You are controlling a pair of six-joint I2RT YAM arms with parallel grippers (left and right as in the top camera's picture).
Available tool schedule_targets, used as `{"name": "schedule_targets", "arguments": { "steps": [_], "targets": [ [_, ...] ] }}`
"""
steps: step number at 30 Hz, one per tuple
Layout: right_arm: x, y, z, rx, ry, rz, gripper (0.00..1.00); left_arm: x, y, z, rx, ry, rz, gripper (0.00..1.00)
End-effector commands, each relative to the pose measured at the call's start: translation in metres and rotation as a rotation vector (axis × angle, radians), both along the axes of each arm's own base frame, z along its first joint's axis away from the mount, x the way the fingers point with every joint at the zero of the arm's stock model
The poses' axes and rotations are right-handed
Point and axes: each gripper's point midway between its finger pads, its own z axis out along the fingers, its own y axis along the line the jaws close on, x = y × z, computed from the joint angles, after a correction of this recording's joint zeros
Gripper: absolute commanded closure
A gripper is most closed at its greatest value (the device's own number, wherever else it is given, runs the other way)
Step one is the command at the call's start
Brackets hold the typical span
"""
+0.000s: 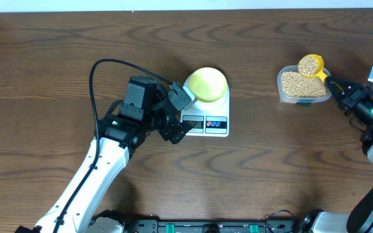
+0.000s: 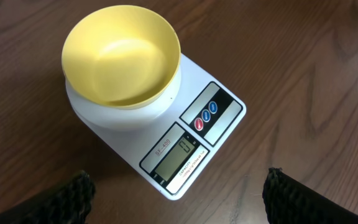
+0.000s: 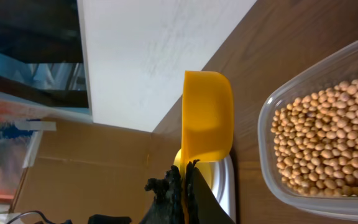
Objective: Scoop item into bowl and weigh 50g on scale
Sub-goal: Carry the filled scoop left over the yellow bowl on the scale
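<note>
The pale yellow bowl stands empty on the white scale. The scale's display faces my left gripper, which hovers open just off the display edge and holds nothing. At the right, tan beans fill a clear tub. My right gripper is shut on the handle of a yellow scoop. The scoop is heaped with beans and is over the tub's far edge.
The wooden table carries only the scale and the tub. A black cable loops over the left arm. A white wall and cardboard lie beyond the table's far side in the right wrist view.
</note>
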Motion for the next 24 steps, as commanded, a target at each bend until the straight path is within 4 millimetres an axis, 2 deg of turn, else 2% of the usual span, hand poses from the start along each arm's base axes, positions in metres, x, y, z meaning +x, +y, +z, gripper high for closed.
{"name": "schedule_targets", "arguments": {
  "steps": [1, 11, 24],
  "targets": [
    [0.003, 0.007, 0.002, 0.013, 0.003, 0.025, 0.99, 0.0, 0.003, 0.0, 0.006, -0.002, 0.007, 0.12],
    [0.01, 0.027, -0.001, 0.011, 0.028, 0.041, 0.99, 0.0, 0.003, 0.0, 0.006, -0.002, 0.007, 0.12],
    [0.017, 0.064, -0.005, 0.0, 0.048, 0.097, 0.99, 0.0, 0.003, 0.0, 0.006, -0.001, 0.007, 0.12]
  ]
}}
